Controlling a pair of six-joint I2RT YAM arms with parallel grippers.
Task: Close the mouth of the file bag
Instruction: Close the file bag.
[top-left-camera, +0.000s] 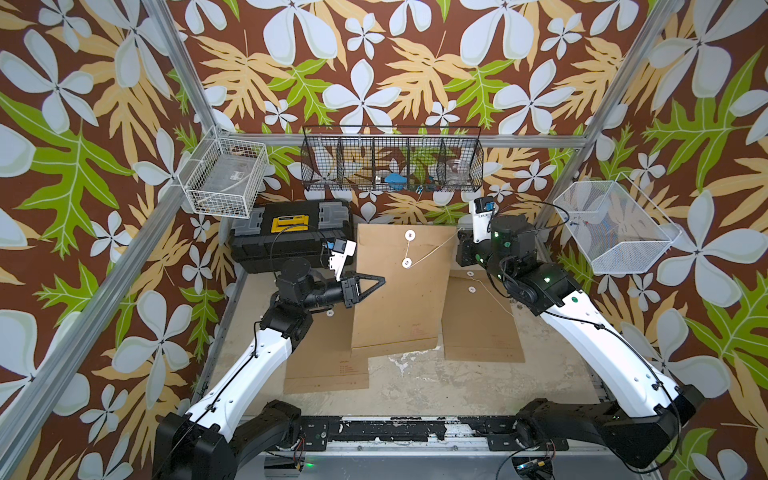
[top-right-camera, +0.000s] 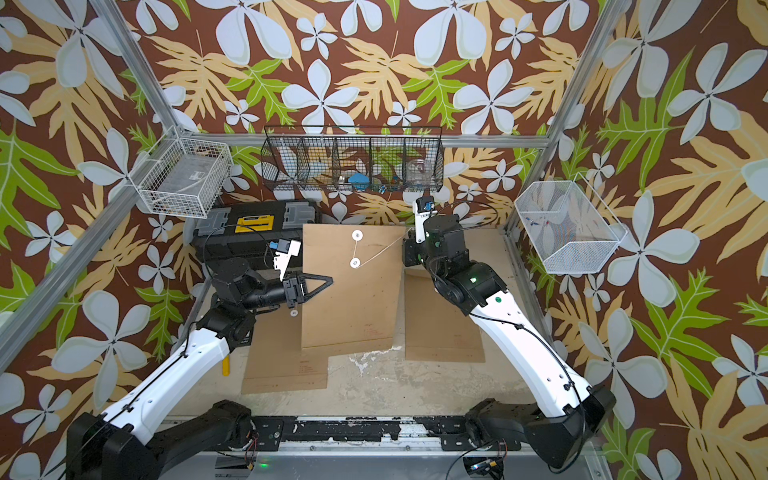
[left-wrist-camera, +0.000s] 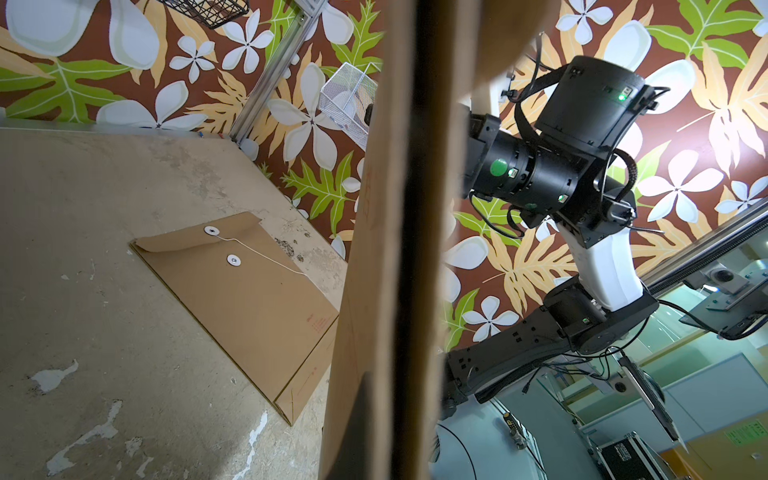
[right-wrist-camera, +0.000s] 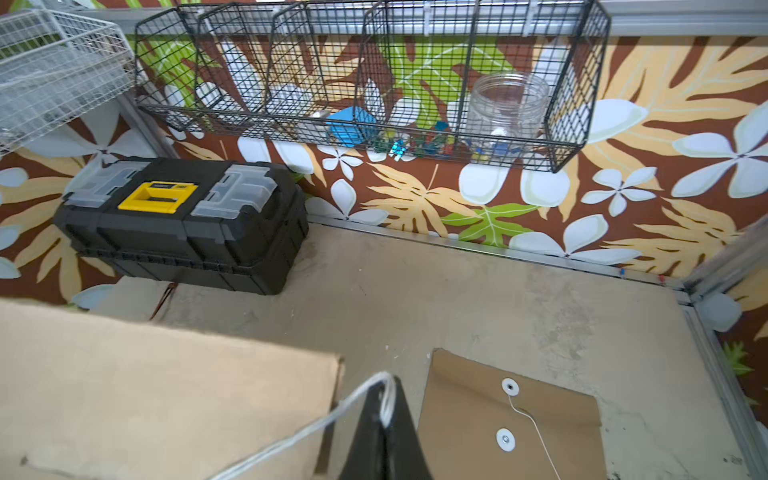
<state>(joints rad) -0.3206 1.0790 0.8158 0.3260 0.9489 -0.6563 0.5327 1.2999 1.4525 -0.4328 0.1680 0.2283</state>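
While left pincer (top-left-camera: 380, 281) clamps the file bag (top-left-camera: 399, 307) by its side, raised over the middle of the worktop (top-left-camera: 419, 386) nearer its front edge, right pincer (right-wrist-camera: 385, 399) pinches the string (top-left-camera: 432, 249), taut off the lower disc (top-left-camera: 407, 262). Best: hold tension, loop round upper disc (top-left-camera: 410, 235), bag steady.

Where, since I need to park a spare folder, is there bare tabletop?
Front strip of tabletop, between the envelopes' near edges and the front rail. Back patch, bordered by the toolbox, the back wall and the right envelope. Crowded: the middle, where the held file bag overhangs the left envelope.
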